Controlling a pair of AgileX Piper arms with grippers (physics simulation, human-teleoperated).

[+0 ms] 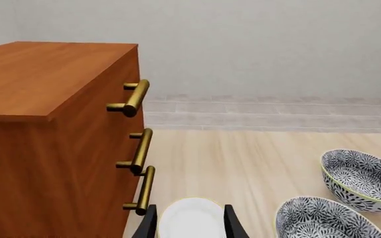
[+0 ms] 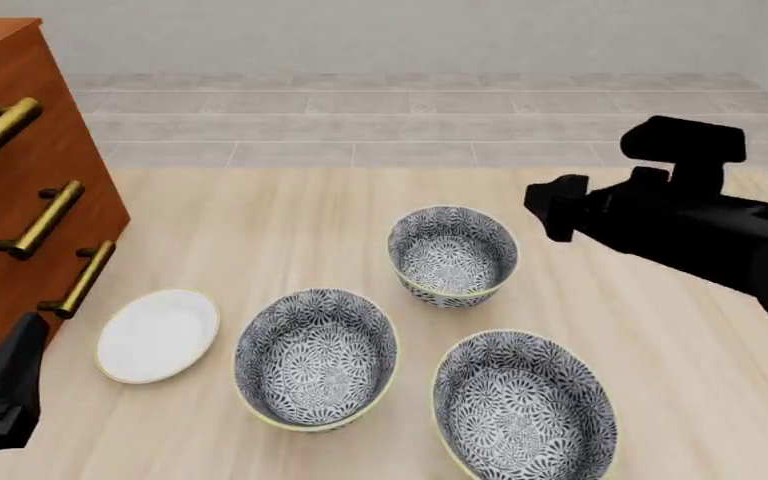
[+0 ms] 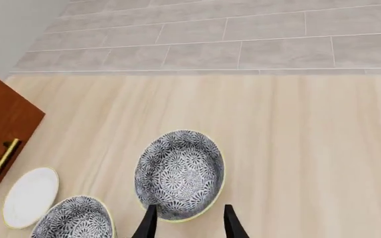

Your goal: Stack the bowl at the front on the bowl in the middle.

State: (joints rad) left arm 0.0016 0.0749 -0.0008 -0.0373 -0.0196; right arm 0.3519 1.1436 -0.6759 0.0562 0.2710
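The right arm (image 2: 704, 225) is uniformly matte black, built from chunky, rounded-edged blocks with a boxy housing mounted on top of it and a blunt squared nose at its leading end; no cables, screws or markings can be made out on it. Of the left arm only a black, angular, wedge-shaped piece (image 2: 4, 385) shows at the near left corner. In each wrist view the fingertips (image 1: 231, 223) (image 3: 230, 222) appear as two slim black tapering prongs.
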